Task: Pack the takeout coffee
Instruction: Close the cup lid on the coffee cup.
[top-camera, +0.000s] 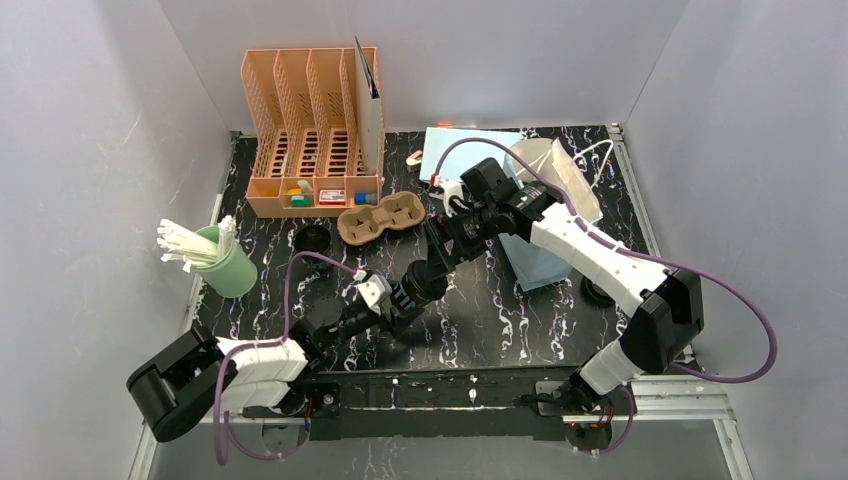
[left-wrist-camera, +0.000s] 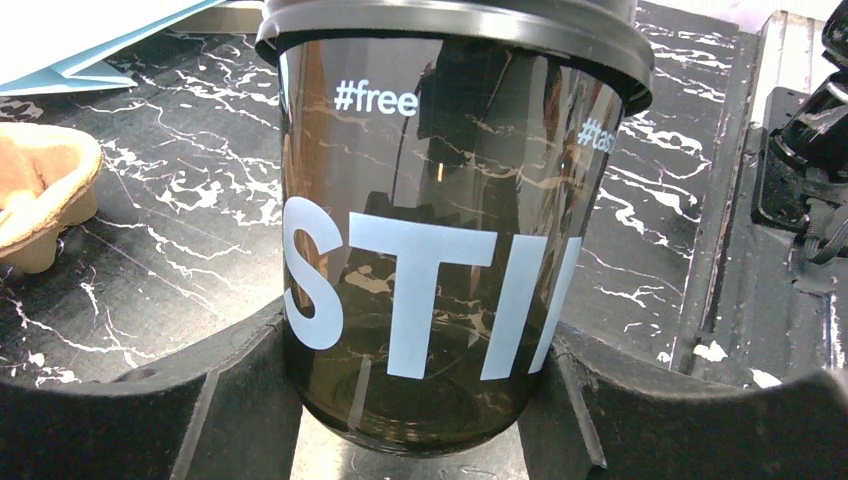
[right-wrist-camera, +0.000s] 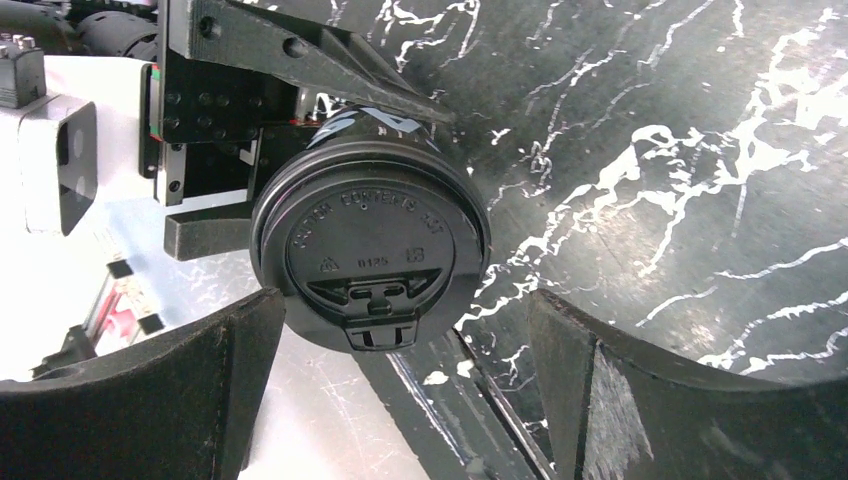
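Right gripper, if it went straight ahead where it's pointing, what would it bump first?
Most likely the black lid of the coffee cup, straight ahead of the open right gripper; the left gripper holds that cup.

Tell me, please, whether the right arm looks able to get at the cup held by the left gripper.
Probably yes: the right gripper hangs open facing the lid of the cup, with nothing between; the left gripper clasps its sides.

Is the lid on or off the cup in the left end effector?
On: the black lid sits over the rim of the cup in both wrist views.
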